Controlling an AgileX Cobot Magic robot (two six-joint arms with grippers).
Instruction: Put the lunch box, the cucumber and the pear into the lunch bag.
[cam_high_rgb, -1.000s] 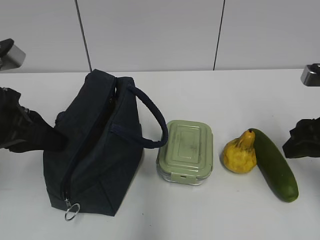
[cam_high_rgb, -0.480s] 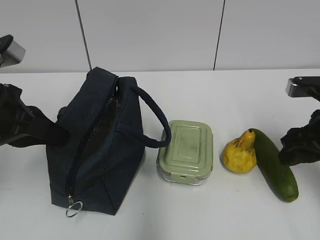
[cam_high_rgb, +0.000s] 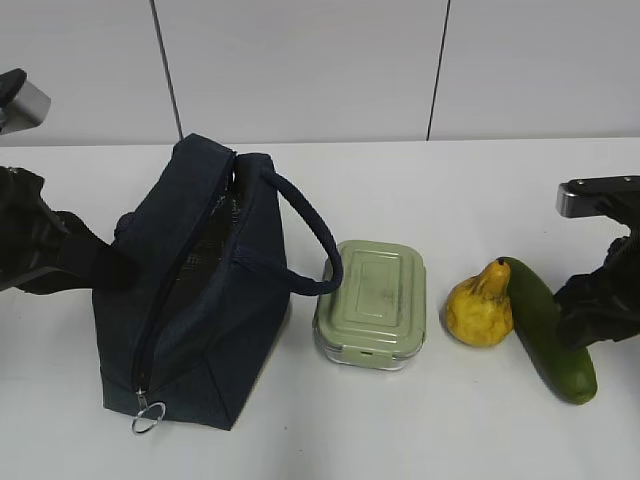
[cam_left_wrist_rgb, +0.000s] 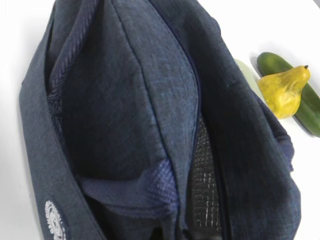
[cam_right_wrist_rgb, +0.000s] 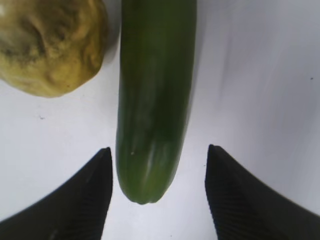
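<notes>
Lunch bag (cam_high_rgb: 190, 290): dark navy woven fabric, its handle (cam_high_rgb: 305, 235) the same navy; a dark gridded lining showed in the opening, and a white round emblem (cam_left_wrist_rgb: 54, 230) sat on one edge. Its ring pull (cam_high_rgb: 147, 418) was silver metal. Lunch box (cam_high_rgb: 372, 303): pale sage-green lid over a clear base. Pear (cam_high_rgb: 482, 308): yellow, mottled, browning toward the neck. Cucumber (cam_high_rgb: 550, 330): uniform dark green, glossy. Right gripper (cam_right_wrist_rgb: 157, 195): black fingers with fine ribbing. Table (cam_high_rgb: 420, 430): plain white.
</notes>
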